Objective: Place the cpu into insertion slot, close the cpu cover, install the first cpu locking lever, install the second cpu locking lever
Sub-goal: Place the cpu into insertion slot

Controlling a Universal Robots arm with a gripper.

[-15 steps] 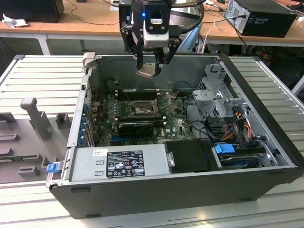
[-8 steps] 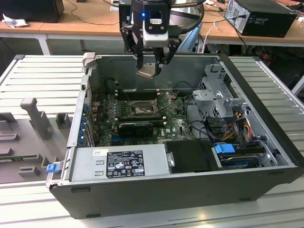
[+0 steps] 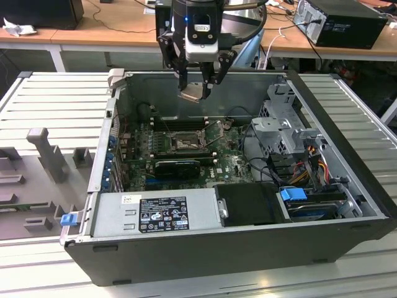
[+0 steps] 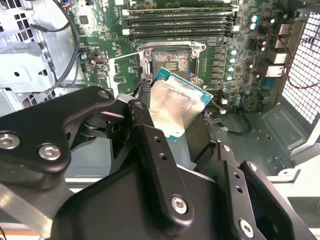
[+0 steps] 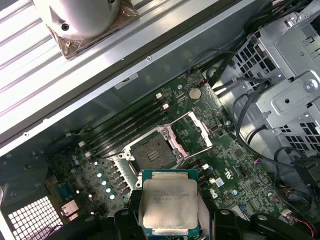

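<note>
Risk of a skewed landing — cpu [image 5: 170, 202] clamped tilted between the fingers [image 4: 142, 122], liable to slip or meet the insertion slot [image 5: 152, 150] askew and bend pins. Held above the open computer case [image 3: 186, 248], well apart from the slot; inside it, slot bare, cpu cover [image 5: 192, 131] raised, memory sticks [image 4: 177, 22] and cables [image 5: 240, 115] alongside.

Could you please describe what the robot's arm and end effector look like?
The end effector is black, built from flat jointed link bars pinned with silver screws. Its body carries a pale grey front panel with a small blue light beside it. Black cables loop around the dark arm just above it.
</note>
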